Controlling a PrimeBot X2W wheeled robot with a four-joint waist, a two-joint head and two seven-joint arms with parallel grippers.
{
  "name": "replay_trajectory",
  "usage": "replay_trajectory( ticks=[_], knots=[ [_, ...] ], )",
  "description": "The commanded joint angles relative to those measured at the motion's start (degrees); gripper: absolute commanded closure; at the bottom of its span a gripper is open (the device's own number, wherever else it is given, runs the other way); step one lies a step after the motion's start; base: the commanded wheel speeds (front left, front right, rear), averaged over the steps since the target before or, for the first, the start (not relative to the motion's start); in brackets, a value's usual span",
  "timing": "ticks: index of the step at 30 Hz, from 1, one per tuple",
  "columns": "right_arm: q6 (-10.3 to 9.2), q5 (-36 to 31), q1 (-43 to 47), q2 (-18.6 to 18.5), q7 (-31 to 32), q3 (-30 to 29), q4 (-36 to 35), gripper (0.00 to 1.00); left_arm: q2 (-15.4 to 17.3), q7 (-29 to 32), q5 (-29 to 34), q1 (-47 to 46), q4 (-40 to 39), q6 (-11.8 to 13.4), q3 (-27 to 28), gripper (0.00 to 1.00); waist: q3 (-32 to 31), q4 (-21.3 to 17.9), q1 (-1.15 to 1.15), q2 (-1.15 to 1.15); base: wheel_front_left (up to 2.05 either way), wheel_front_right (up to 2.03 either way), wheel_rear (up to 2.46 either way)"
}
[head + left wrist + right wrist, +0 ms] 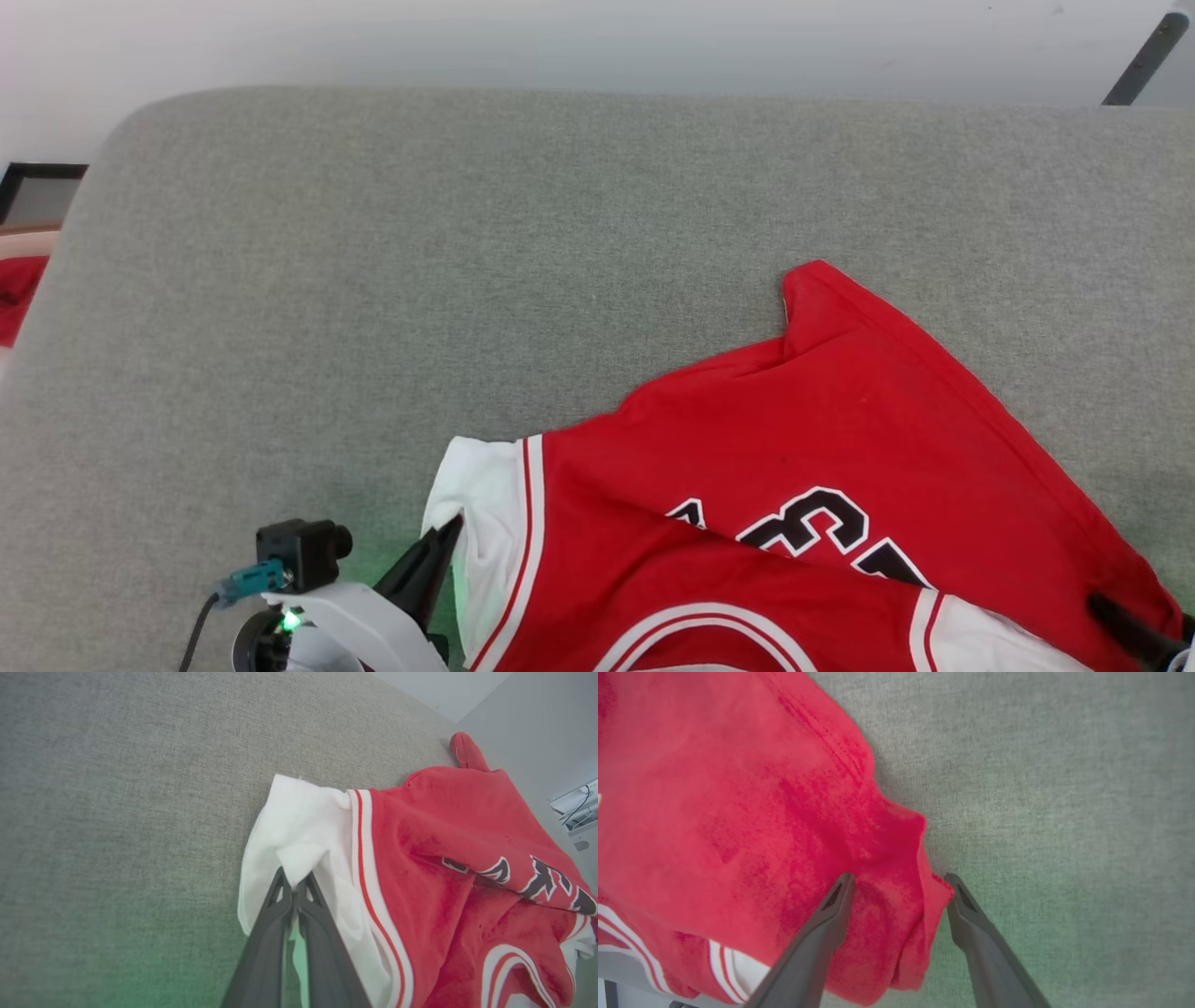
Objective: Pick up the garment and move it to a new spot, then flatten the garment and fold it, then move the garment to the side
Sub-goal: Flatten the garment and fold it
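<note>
The garment point(840, 439) lies rumpled on the near right of the grey padded surface point(373, 280). In the head view its lower part is cut off by the frame edge, and the black-white lettering point(812, 532) is half buried in a fold. That view barely catches the right end effector point(1125, 625), just a dark finger in the corner. Its own wrist view clears that up: fingers spread, straddling a red edge of the cloth. The left end effector point(293, 885) is pinched together on the white sleeve point(299, 821).

head view | garment point(840, 448): lower part cut by bottom edge | lettering point(812, 527): partly under fold | right claw point(1125, 623): mostly off-frame
</note>
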Motion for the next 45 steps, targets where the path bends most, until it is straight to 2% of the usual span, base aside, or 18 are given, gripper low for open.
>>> replay_trajectory(
  ticks=[1,8,13,16,20,30,38,45],
  knots=[
    [-0.03,0.1,1.0,-0.4,0.0,-0.3,-1.8,0.00,-0.1,-0.1,-0.3,0.5,0.0,-0.1,0.0,1.00,-0.2,0.3,0.00,0.00,0.00,0.00,0.00],
    [-0.03,-0.2,1.2,-1.0,-1.1,-1.9,-10.7,0.00,-0.6,-0.4,0.2,0.2,0.4,-0.3,-0.3,1.00,-0.7,1.2,0.00,0.00,0.00,0.00,0.00],
    [-0.03,-1.7,-3.2,-2.3,-3.2,1.0,-15.4,0.00,-1.1,-0.4,0.5,-0.2,0.5,-0.3,-0.6,1.00,-0.7,2.0,0.00,0.00,0.00,0.00,0.00],
    [-0.03,-2.8,-7.7,-3.9,-4.8,4.1,-15.2,0.00,-1.5,-0.4,0.7,-0.7,0.5,-0.3,-0.8,1.00,-0.5,2.7,0.00,0.00,0.00,0.00,0.00],
    [-0.03,-3.3,-15.1,-6.2,-6.3,9.2,-11.4,0.00,-2.1,0.0,1.1,-1.5,0.7,-0.6,-1.4,1.00,-0.2,4.3,0.00,0.00,0.00,0.00,0.00],
    [-0.03,-1.9,-33.1,-10.8,-4.2,21.7,7.6,0.00,-5.7,1.5,2.8,-5.6,2.6,-2.8,-4.2,1.00,1.5,10.5,0.00,0.00,0.00,0.00,0.00],
    [-0.03,0.3,-42.7,-13.3,1.3,28.6,20.6,0.00,-9.1,1.4,3.5,-8.4,5.8,-5.3,-5.7,1.00,4.2,14.9,0.00,0.00,0.00,0.00,0.00],
    [-0.03,1.2,-48.6,-14.3,7.1,34.3,28.6,0.00,-11.7,0.8,3.9,-10.3,9.0,-7.2,-6.4,1.00,6.0,17.4,0.00,0.00,0.00,0.00,0.00]
  ],
)
